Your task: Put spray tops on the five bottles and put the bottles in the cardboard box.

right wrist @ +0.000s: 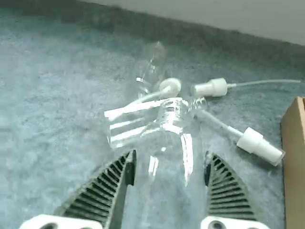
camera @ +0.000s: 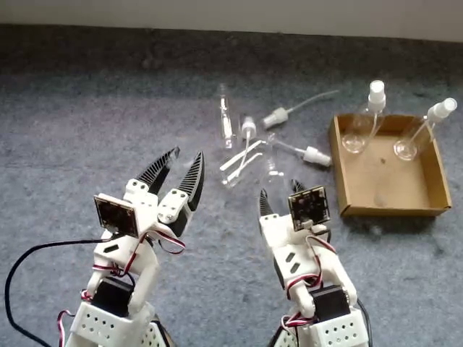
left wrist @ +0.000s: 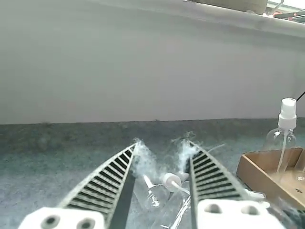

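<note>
Two capped bottles (camera: 359,130) upright in box (camera: 391,211); rest loose on tabletop (camera: 87,108).
Loose bottles (camera: 226,119) and spray tops (camera: 316,155) lie left of box. Right end effector (camera: 278,188), fingers apart, straddles an uncapped bottle (right wrist: 167,138); contact unclear. Left end effector (camera: 188,153) farther from box, fingers apart, holding nothing.

Two bottles (camera: 364,123) upright in cardboard box (camera: 394,181), loose bottles (camera: 227,119), spray tops (camera: 317,155) beside it

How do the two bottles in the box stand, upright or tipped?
Upright. One bottle and the other bottle stand on their bases in the box, spray tops uppermost.
</note>
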Robot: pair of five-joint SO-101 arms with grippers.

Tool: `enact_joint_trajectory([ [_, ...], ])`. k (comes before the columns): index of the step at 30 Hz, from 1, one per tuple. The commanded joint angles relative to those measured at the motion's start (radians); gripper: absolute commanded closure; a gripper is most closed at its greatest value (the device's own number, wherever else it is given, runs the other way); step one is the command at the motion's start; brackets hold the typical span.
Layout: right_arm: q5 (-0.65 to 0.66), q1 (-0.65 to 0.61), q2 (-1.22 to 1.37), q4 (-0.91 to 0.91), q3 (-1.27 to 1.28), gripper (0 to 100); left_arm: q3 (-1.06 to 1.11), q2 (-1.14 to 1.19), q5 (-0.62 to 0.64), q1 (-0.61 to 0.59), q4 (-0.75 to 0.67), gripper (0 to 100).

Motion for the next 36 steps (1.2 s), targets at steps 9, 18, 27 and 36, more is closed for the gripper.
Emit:
enact_joint_trajectory([
  [9,0.373,0.005,-0.007,0.234,0.050,83.5,0.019,-0.015,-0.008,-0.013,0.003,88],
  [18,0.430,0.005,0.002,0.245,0.105,79.4,0.019,-0.015,-0.008,-0.013,0.003,88],
  [27,0.431,0.002,0.004,0.349,0.105,73.5,0.019,-0.015,-0.008,-0.013,0.003,88],
  [36,0.485,-0.007,0.005,0.490,-0.067,73.5,0.019,-0.015,-0.008,-0.012,0.003,88],
])
